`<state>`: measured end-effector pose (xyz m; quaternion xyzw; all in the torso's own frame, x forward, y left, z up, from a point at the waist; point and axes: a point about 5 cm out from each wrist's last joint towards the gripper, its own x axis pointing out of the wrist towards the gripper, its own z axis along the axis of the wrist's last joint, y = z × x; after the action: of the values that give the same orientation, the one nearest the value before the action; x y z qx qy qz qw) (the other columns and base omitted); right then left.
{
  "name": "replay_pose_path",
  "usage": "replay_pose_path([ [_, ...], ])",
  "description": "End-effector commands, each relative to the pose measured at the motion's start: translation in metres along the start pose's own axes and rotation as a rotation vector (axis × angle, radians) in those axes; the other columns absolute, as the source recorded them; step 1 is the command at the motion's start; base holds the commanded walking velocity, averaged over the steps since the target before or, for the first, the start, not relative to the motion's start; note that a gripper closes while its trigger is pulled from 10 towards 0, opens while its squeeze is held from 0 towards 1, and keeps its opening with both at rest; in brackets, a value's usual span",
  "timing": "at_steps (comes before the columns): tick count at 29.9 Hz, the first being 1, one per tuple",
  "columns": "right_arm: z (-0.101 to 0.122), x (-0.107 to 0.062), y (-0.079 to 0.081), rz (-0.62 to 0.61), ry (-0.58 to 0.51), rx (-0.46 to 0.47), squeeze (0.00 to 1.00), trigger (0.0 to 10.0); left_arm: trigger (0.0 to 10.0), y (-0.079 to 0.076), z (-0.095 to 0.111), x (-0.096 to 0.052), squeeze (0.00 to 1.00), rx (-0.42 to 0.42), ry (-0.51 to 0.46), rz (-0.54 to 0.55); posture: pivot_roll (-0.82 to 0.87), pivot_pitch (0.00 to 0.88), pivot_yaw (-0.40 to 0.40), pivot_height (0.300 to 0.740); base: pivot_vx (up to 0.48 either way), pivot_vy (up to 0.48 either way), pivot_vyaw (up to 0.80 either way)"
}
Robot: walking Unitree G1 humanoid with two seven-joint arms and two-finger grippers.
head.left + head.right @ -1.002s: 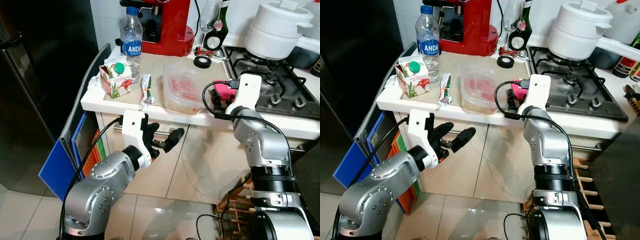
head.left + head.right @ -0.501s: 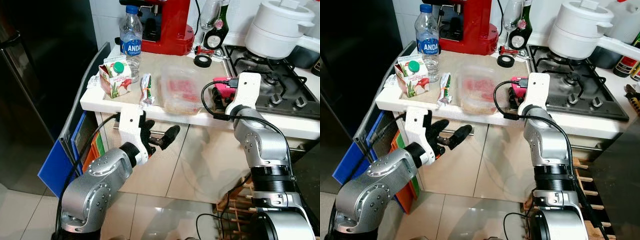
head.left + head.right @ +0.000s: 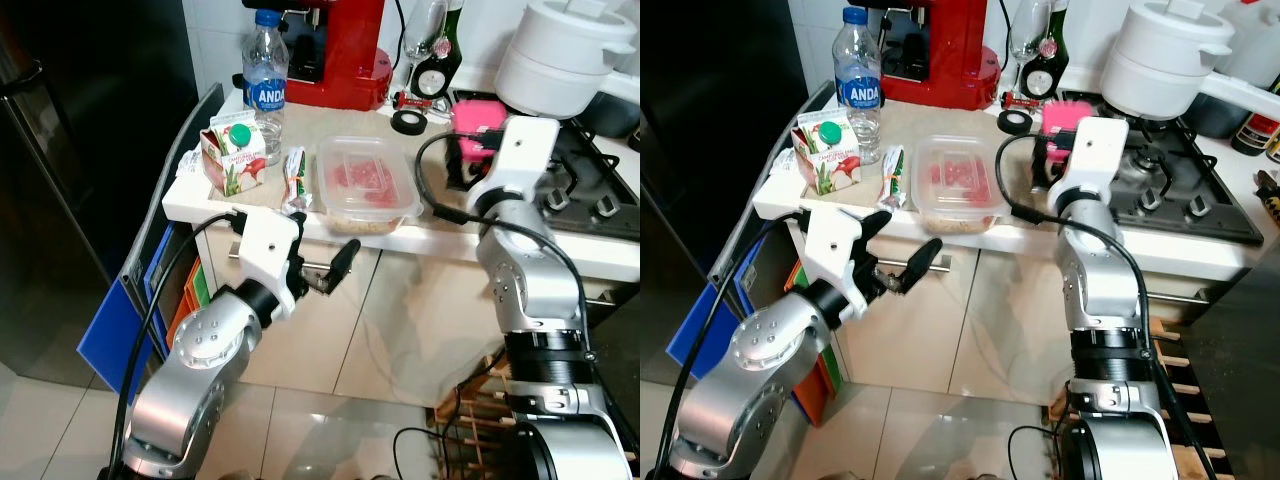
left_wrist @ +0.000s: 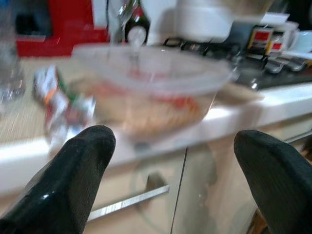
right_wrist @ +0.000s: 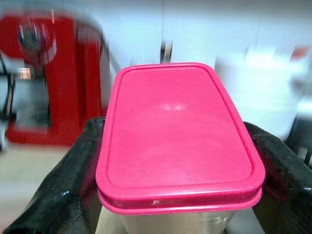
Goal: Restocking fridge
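Nearest the camera, the left gripper (image 3: 318,262) hangs in front of the cabinet doors just below the edge of the counter (image 3: 440,236), its two black fingers spread apart with nothing between them. In its wrist view the fingertips (image 4: 85,146) frame the clear plastic container (image 3: 365,185), which sits at the counter's front edge with a clear lid on and holds something red and pale; the blur makes the contents hard to name.

Beside the container, to the left, lies a small crumpled snack wrapper (image 3: 294,180) in white, green and red. Next to that stands a small juice carton (image 3: 233,156) with a green cap and a red fruit picture; its print is too small to read.

On the right side, the right gripper (image 5: 180,204) is raised above the counter near the stove (image 3: 590,190), its fingers clamped on either side of a tub with a pink lid (image 5: 178,136).

Behind the carton stands a clear water bottle (image 3: 265,75) with a blue cap and a blue label reading "ANDA". Farther back are a red coffee machine (image 3: 340,50), a roll of black tape (image 3: 407,121), a dark bottle (image 3: 437,60) and a white pot (image 3: 560,55) on the stove. A dark fridge (image 3: 70,140) stands to the left.
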<state>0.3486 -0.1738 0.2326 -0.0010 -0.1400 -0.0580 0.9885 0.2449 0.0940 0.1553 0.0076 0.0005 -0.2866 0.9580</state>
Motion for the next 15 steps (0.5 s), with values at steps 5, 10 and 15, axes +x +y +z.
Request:
replay_pose_path([
  [5,0.013,-0.008,-0.009,-0.047,-0.103,-0.035,0.04,0.0,10.0,0.006,0.002,0.002,0.0,-0.01,-0.022,0.103,0.03,0.0,-0.064,0.74,0.0,0.0,0.0],
  [10,0.005,-0.015,-0.006,-0.055,-0.1,-0.023,0.04,0.0,10.0,0.01,-0.003,0.007,0.0,0.044,-0.011,0.141,0.03,0.0,-0.059,0.74,0.0,0.0,0.0],
  [15,-0.001,-0.021,-0.009,-0.08,-0.089,-0.024,0.04,0.0,10.0,0.016,-0.002,0.013,0.0,0.059,-0.014,0.155,0.03,0.0,-0.039,0.74,0.0,0.0,0.0],
])
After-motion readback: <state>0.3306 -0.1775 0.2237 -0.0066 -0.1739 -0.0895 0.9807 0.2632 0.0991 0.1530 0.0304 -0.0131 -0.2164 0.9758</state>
